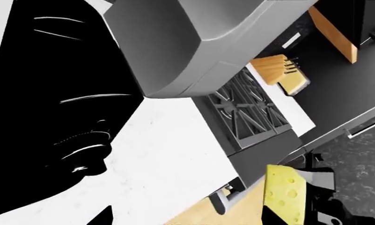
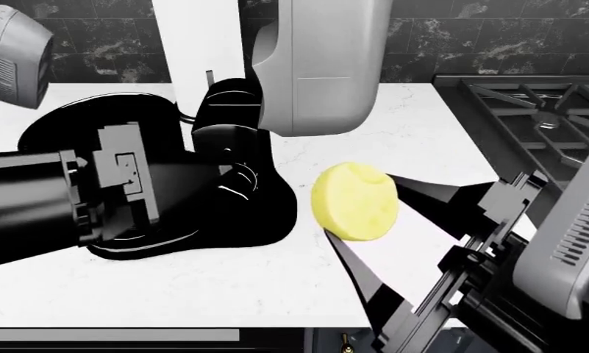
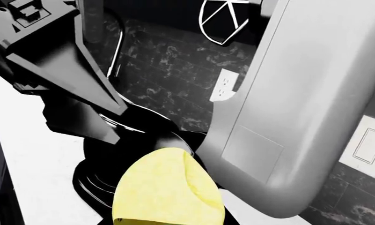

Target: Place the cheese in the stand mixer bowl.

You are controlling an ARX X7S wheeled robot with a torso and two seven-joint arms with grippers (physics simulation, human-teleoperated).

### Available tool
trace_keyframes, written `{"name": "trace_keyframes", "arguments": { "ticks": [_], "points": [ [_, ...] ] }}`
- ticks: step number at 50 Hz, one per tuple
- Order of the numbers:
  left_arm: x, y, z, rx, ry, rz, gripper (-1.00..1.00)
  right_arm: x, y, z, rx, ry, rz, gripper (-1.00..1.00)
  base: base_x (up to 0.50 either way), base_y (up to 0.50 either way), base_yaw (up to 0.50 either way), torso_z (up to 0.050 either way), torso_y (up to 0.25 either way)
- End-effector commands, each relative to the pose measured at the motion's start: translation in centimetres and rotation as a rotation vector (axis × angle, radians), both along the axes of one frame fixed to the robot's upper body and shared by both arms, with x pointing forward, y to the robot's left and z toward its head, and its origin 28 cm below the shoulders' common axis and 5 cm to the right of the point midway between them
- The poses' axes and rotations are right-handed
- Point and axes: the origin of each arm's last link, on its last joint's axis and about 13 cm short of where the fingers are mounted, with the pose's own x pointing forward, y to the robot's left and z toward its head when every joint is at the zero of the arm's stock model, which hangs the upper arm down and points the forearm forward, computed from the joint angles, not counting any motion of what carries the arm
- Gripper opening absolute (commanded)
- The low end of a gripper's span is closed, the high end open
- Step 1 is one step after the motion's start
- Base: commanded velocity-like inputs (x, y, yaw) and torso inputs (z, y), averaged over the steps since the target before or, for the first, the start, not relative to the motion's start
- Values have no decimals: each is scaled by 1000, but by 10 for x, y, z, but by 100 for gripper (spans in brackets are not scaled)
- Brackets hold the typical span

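Right pincer (image 2: 348,209) grips cheese (image 2: 354,201); no writing legible.

The stand mixer (image 2: 245,184) is set on the counter (image 2: 176,283), left of the stove (image 2: 544,118). The cheese (image 2: 354,202) is held between the fingers of the right claw (image 2: 373,220), above the counter, just right of the mixer's base. The left claw (image 2: 118,184) is placed at the left, before the mixer.

We are in a kitchen. We see a gas stove (image 2: 540,110), a white marble counter (image 2: 412,140), a knife block (image 1: 276,68) and dark tiled wall (image 2: 470,37).
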Motion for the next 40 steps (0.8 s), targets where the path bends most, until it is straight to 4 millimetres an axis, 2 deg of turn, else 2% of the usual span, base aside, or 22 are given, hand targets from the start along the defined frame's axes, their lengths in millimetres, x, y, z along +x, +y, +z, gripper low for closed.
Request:
{"name": "trace_keyframes", "arguments": {
  "ticks": [1,14,29,40],
  "points": [
    [1,-7,1,7,-35,-63,100,-1,0,1,-11,-22,6,-100,0,0,0,0,0],
    [4,-11,0,12,-41,-76,100,0,-1,0,-13,-20,5,-100,0,0,0,0,0],
    [4,-25,-3,22,-30,-171,100,9,0,-2,-16,2,-10,-100,0,0,0,0,0],
    [5,-25,0,-2,-51,-192,100,9,1,-3,-19,4,-6,-100,0,0,0,0,0]
  ]
}}
